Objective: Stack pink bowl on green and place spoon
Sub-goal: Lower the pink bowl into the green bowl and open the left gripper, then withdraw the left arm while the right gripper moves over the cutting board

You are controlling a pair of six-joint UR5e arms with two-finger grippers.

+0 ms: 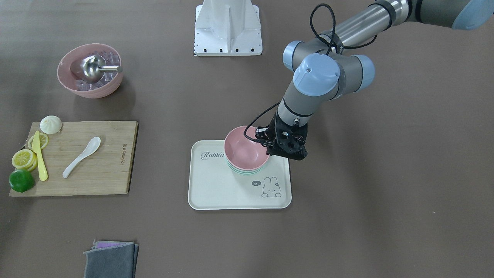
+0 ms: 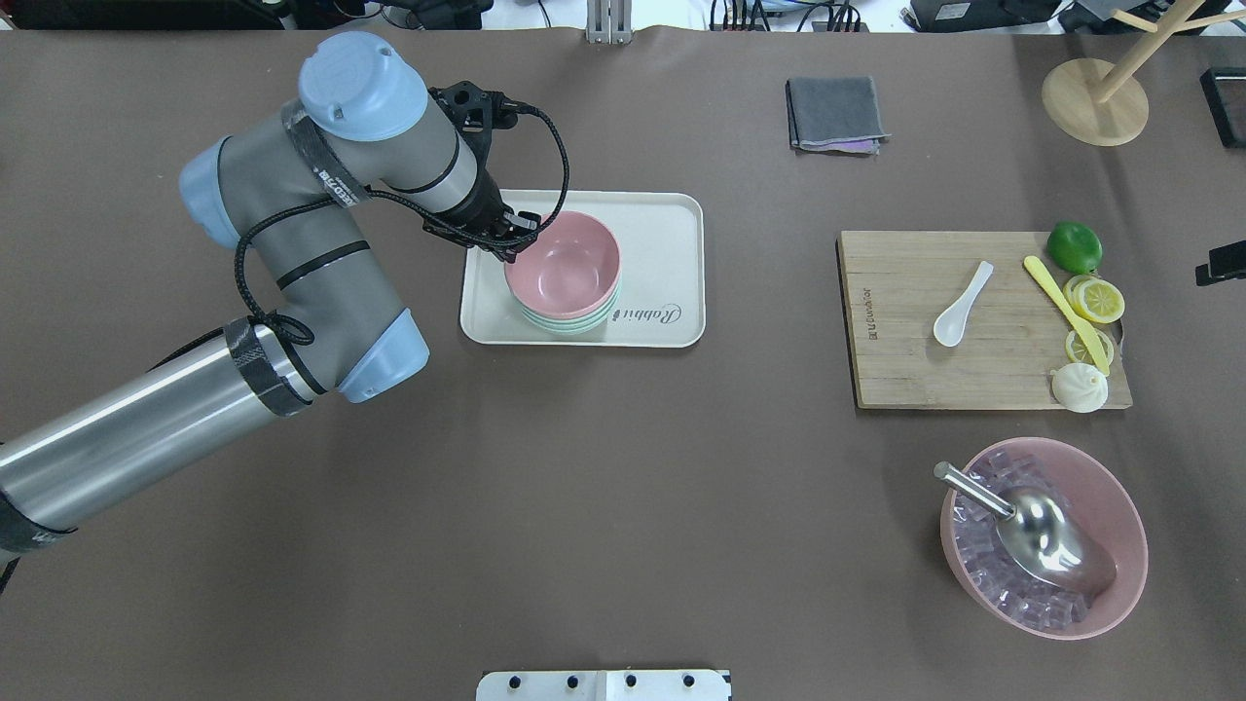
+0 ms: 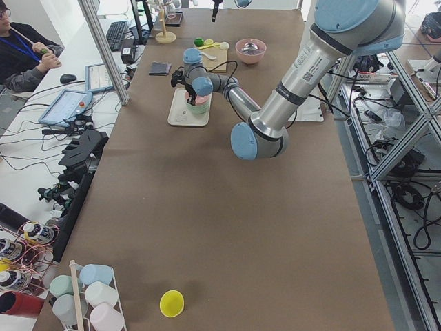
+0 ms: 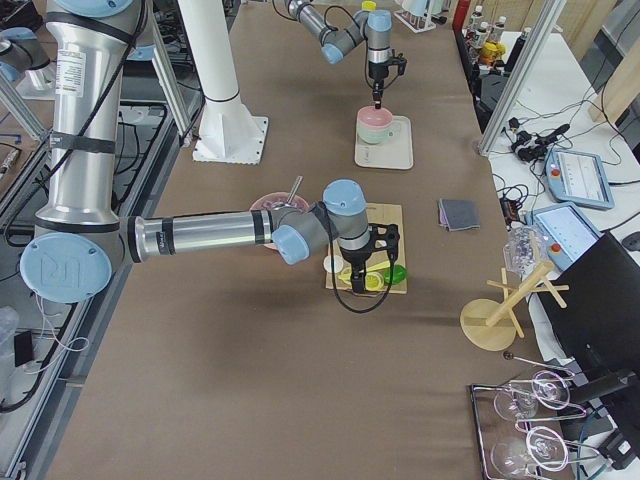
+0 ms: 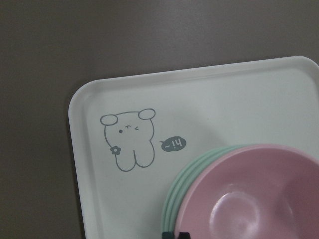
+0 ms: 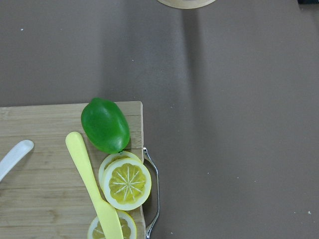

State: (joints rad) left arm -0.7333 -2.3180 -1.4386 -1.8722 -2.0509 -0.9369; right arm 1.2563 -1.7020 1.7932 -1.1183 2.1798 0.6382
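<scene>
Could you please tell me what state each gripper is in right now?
Left gripper: at the pink bowl rim; grip cannot be told.
Right gripper: cannot be told.

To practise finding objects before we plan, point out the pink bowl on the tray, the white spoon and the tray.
pink bowl (image 2: 568, 271): overhead view, inside bottom of the bowl.
spoon (image 2: 966, 300): overhead view, middle of its handle.
tray (image 2: 662, 239): overhead view, bare floor beside the bowls.

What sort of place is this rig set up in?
Probably a robotics lab, staged as a kitchen: a teach pendant and an operator beside the table, a cutting board with lemon slices.
</scene>
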